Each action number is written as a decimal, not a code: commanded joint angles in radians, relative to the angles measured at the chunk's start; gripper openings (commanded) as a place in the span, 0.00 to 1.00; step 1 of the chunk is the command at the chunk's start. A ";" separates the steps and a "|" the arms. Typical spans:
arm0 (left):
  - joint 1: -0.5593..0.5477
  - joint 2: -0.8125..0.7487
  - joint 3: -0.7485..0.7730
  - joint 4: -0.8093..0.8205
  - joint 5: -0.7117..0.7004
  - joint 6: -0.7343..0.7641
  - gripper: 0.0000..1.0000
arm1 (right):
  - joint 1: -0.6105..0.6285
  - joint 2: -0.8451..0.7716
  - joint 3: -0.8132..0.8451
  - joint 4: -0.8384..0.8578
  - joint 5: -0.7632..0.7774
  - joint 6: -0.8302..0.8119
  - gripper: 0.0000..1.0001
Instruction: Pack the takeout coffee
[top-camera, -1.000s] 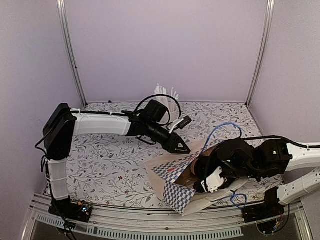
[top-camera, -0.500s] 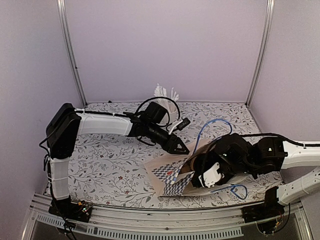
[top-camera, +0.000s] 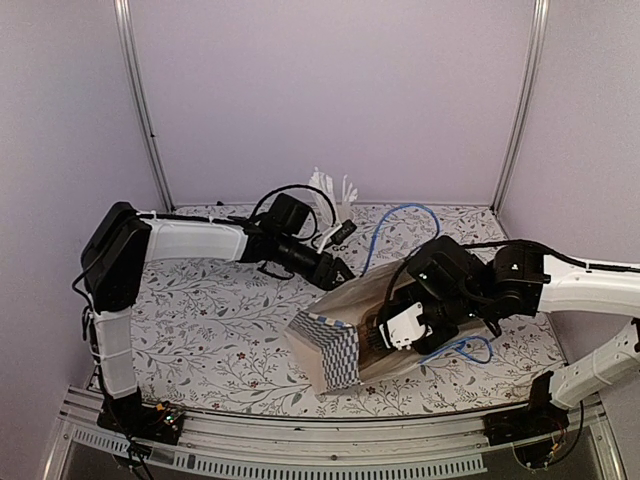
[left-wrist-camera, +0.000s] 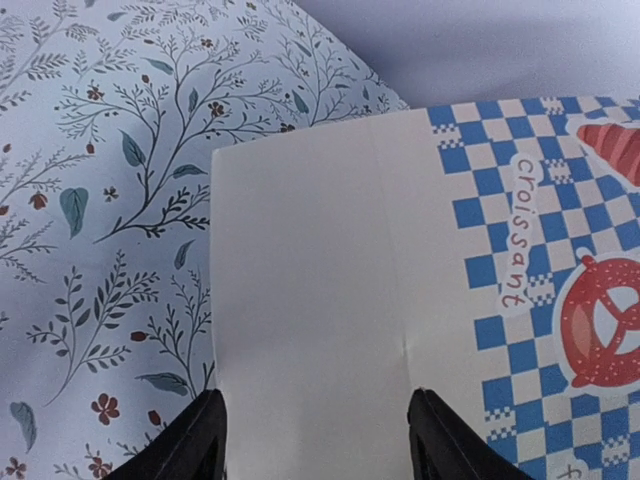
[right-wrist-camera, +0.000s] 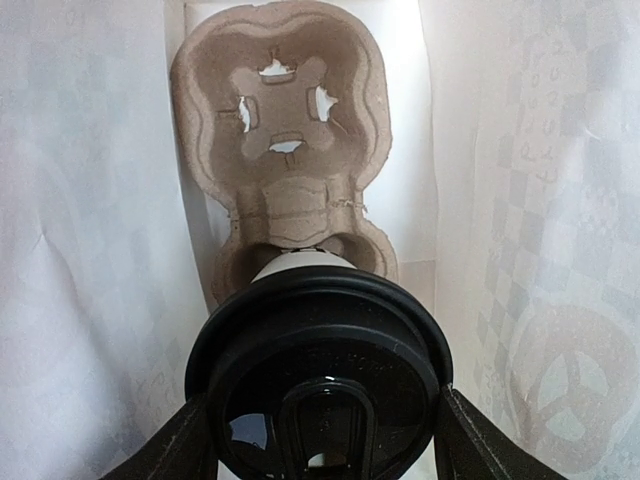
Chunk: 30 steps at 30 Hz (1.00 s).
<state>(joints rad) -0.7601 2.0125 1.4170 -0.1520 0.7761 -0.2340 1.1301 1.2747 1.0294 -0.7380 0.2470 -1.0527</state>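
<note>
The takeout coffee (right-wrist-camera: 320, 370) fills the right wrist view, its round black lid toward the camera. My right gripper (right-wrist-camera: 325, 440) is shut on it, one finger on each side of the lid. The cup's white body points into the near pocket of the brown pulp carrier (right-wrist-camera: 280, 110), which lies deep inside the white paper bag (right-wrist-camera: 90, 250). From above, the right gripper (top-camera: 388, 325) sits at the mouth of the blue-checked bag (top-camera: 335, 350). My left gripper (top-camera: 338, 270) hovers open just behind the bag's top; its fingers (left-wrist-camera: 208, 440) frame the bag's white panel (left-wrist-camera: 320, 300) without touching it.
A white cup with white straws (top-camera: 335, 190) stands at the back wall. A blue bag handle loops up beside the right arm. The floral tablecloth (top-camera: 210, 320) spreads left of the bag. Metal frame posts (top-camera: 145, 100) rise at the back corners.
The right arm has moved left and back with the coffee, and the bag has risen from lying flat to standing more upright. The left gripper has opened wider and drawn back to the left.
</note>
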 joint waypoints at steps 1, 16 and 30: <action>0.029 -0.063 -0.020 -0.001 -0.016 -0.002 0.65 | -0.042 0.054 0.056 -0.064 -0.093 0.066 0.37; 0.061 -0.109 -0.051 -0.019 -0.036 0.010 0.66 | -0.089 0.190 0.169 -0.221 -0.193 0.136 0.38; 0.066 -0.119 -0.052 -0.033 -0.042 0.022 0.66 | -0.089 0.349 0.350 -0.515 -0.344 0.198 0.38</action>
<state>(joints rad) -0.7063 1.9354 1.3746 -0.1658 0.7444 -0.2314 1.0439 1.5719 1.3636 -1.0885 0.0162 -0.8970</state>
